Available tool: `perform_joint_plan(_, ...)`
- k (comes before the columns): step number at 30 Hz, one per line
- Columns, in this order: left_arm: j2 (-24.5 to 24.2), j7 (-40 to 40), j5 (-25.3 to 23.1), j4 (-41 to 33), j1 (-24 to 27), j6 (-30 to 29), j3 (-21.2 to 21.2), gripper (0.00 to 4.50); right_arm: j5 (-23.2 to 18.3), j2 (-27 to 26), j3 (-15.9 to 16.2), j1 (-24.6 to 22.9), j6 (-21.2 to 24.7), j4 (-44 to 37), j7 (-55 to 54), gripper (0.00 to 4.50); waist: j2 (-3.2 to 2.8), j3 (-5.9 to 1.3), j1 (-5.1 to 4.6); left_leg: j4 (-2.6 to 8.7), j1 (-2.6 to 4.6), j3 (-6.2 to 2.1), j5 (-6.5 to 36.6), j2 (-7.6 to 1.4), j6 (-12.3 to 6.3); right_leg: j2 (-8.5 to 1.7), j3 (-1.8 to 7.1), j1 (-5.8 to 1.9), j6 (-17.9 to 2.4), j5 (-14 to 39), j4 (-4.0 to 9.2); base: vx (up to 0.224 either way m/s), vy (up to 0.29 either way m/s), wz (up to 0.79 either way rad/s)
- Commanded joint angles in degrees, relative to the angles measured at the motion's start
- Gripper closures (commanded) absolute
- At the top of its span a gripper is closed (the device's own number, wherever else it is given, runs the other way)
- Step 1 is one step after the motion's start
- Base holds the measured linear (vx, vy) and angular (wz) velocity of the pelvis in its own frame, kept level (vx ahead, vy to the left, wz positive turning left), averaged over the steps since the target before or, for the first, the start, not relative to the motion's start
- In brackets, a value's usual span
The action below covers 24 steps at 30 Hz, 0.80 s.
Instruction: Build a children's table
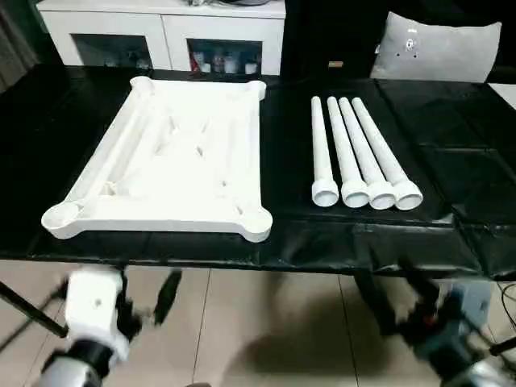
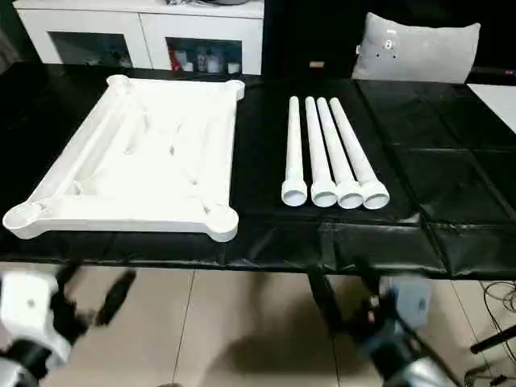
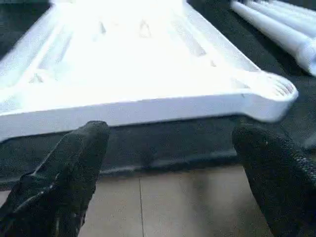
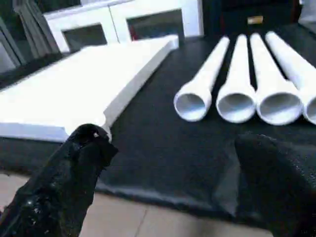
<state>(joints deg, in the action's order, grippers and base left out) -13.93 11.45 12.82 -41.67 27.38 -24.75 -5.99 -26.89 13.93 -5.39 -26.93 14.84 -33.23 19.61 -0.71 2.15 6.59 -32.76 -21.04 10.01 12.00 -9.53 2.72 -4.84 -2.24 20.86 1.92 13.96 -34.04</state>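
Observation:
The children's table lies in parts on a black-covered surface. Its white top point(image 1: 173, 153) rests upside down at the left, ribbed underside and corner sockets facing up. Several white tapered legs point(image 1: 359, 157) lie side by side to its right, with their open ends toward me. My left gripper point(image 1: 113, 292) hangs open higher than the surface's near edge, in front of the top's near rim point(image 3: 148, 108). My right gripper point(image 1: 399, 298) is also open, in front of the leg ends point(image 4: 237, 103). Both grippers point(image 3: 173, 143) point(image 4: 175, 143) hold nothing.
A black sheet point(image 1: 322, 242) covers the work surface, and its near edge overhangs a tiled floor point(image 1: 266, 322). A white low cabinet with glass doors point(image 1: 161, 32) stands behind. A grey cushion point(image 1: 439, 48) sits at the back right. A dark stand leg point(image 1: 24, 310) crosses the lower left.

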Motion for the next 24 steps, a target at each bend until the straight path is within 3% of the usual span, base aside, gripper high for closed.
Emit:
perform_joint_plan(1,0.2,-1.5,0.0,-2.1,-1.0,-3.2,0.0,0.06,-0.1,1.0,-1.3,0.0,1.7,-1.7,-0.9,0.0,0.02,-1.36,0.2,4.27,0.25,-1.76,11.6,-3.2,-0.47,-2.3,2.19,-1.12,-3.6,1.0,3.94,0.0,0.0,0.0)
perform_joint_plan(5,-0.1,-3.7,-1.9,-3.6,-3.8,-6.7,0.4,0.06,1.8,1.5,-3.0,0.5,2.8,-2.4,-2.7,0.0,0.0,-1.51,0.3,4.18,0.19,-1.85,11.7,-3.04,0.01,-2.39,2.1,-1.28,-2.8,2.3,3.96,0.0,0.0,0.0)
perform_joint_plan(8,-0.5,-4.0,-2.5,-2.8,-5.9,-7.2,0.4,0.06,0.0,0.6,-4.1,1.8,3.5,-1.8,-3.7,0.0,0.01,-1.41,0.22,4.3,0.2,-1.94,13.1,-2.92,0.17,-2.44,2.07,-1.2,-2.5,5.3,4.15,0.0,0.0,0.0)
perform_joint_plan(9,-0.9,-3.9,-1.0,-0.4,-11.4,-7.8,-0.9,0.06,-1.5,0.6,-4.2,5.8,4.6,-0.5,-4.7,0.0,0.04,-1.33,0.03,4.39,0.31,-1.95,14.2,-2.89,0.52,-2.36,2.07,-1.01,-2.3,7.7,4.29,0.0,0.0,0.0)
perform_joint_plan(10,-0.7,-4.2,-0.6,0.5,-13.0,-7.9,-1.4,0.06,-2.0,0.3,-4.2,6.9,4.6,-0.1,-5.1,0.0,0.56,-1.55,-0.27,4.28,0.6,-1.89,14.5,-2.83,1.02,-2.23,2.07,-0.84,-2.3,9.2,4.28,0.0,0.0,0.0)
perform_joint_plan(11,-0.6,-4.4,-0.4,1.0,-14.0,-8.0,-1.7,0.06,-2.3,0.2,-4.4,7.6,4.7,0.2,-5.4,0.0,0.23,-1.6,-0.21,4.34,0.62,-2.0,14.5,-2.84,1.21,-2.32,2.05,-0.81,-2.6,9.4,4.1,0.0,0.0,0.0)
perform_joint_plan(12,-0.4,-4.7,-0.8,3.5,-16.5,-7.0,-1.9,0.06,-2.8,-0.7,-4.5,9.4,4.5,1.5,-6.3,0.0,0.45,-1.58,-0.47,4.28,0.59,-1.86,14.2,-2.87,1.27,-2.26,2.11,-0.78,-2.6,9.2,4.18,0.0,0.0,0.0)
perform_joint_plan(14,-0.2,-4.8,-1.5,6.0,-18.0,-5.3,-1.8,0.06,-3.0,-1.6,-4.3,10.4,3.9,2.8,-6.6,0.0,0.22,-1.76,-0.63,4.06,0.52,-1.81,12.4,-2.78,1.28,-2.26,2.15,-0.69,-2.9,6.9,4.05,0.0,0.0,0.0)
perform_joint_plan(15,-1.3,-3.9,-3.0,11.6,-20.8,-3.1,-1.1,0.06,-0.6,-2.9,-3.1,12.5,3.0,5.7,-7.5,0.0,0.58,-2.02,-0.93,3.94,0.43,-1.72,11.2,-2.84,1.46,-2.22,2.17,-0.89,-3.1,4.8,3.79,0.0,0.0,0.0)
perform_joint_plan(16,-1.2,-2.6,-1.8,14.0,-22.0,-3.0,-1.3,0.06,0.2,-4.0,-2.9,13.7,2.6,7.3,-8.6,0.0,1.01,-2.14,-1.3,3.75,0.51,-1.48,10.3,-2.55,1.59,-2.02,2.19,-0.62,-3.2,4.0,3.75,0.0,0.0,0.0)
perform_joint_plan(17,-1.0,-1.4,-0.8,16.6,-23.4,-2.7,-1.4,0.06,0.9,-5.2,-3.1,15.1,2.4,9.0,-10.0,0.0,0.34,-2.32,-1.5,3.82,0.47,-1.68,10.3,-2.5,2.34,-2.14,2.19,-0.67,-3.8,3.5,3.35,0.0,0.0,0.0)
perform_joint_plan(18,-1.6,-0.5,-2.0,19.4,-24.5,-1.0,-0.2,0.06,1.7,-5.9,-3.3,16.7,2.4,10.8,-11.4,0.0,1.15,-2.37,-1.78,3.71,0.6,-1.46,10.5,-2.64,2.43,-2.06,2.21,-0.58,-3.9,3.5,3.53,0.0,0.0,0.0)
perform_joint_plan(20,-1.2,-0.2,-3.3,23.6,-26.2,1.2,1.1,0.06,3.0,-6.7,-3.0,19.5,2.6,13.7,-12.8,0.0,0.8,-2.62,-1.82,3.71,0.61,-1.68,9.9,-2.74,2.7,-2.19,2.15,-0.84,-4.2,1.8,3.17,0.0,0.0,0.0)
perform_joint_plan(21,-0.6,-0.8,-4.2,25.9,-27.1,1.9,1.9,0.06,4.3,-6.8,-2.2,21.4,2.6,15.9,-13.2,0.0,-0.23,-2.78,-2.04,3.56,0.82,-1.67,9.7,-2.66,3.26,-2.06,2.13,-0.73,-4.5,0.0,2.91,0.0,0.0,0.0)
perform_joint_plan(22,-0.2,-1.3,-4.7,27.6,-27.8,2.2,2.4,0.06,5.0,-6.8,-1.5,22.7,2.7,17.4,-13.6,0.0,-0.19,-2.79,-2.25,3.56,0.72,-1.67,9.8,-2.64,3.75,-2.07,2.06,-0.91,-4.8,-1.2,2.86,0.0,0.0,0.0)
perform_joint_plan(23,0.4,-1.6,-5.9,30.5,-29.0,3.3,3.9,0.06,8.4,-5.8,1.0,25.9,3.2,20.8,-14.4,0.0,-0.25,-2.84,-2.44,3.47,0.69,-1.66,9.8,-2.66,4.2,-2.04,1.97,-0.95,-5.2,-2.2,2.92,0.0,0.0,0.0)
perform_joint_plan(24,1.0,-2.2,-5.9,31.1,-29.4,3.5,4.1,0.06,9.0,-5.8,1.6,26.8,2.9,21.6,-14.3,0.0,-0.57,-2.96,-2.4,3.33,0.53,-1.58,9.8,-2.39,4.13,-2.37,2.08,-1.28,-5.9,-2.4,2.76,0.0,0.0,0.0)
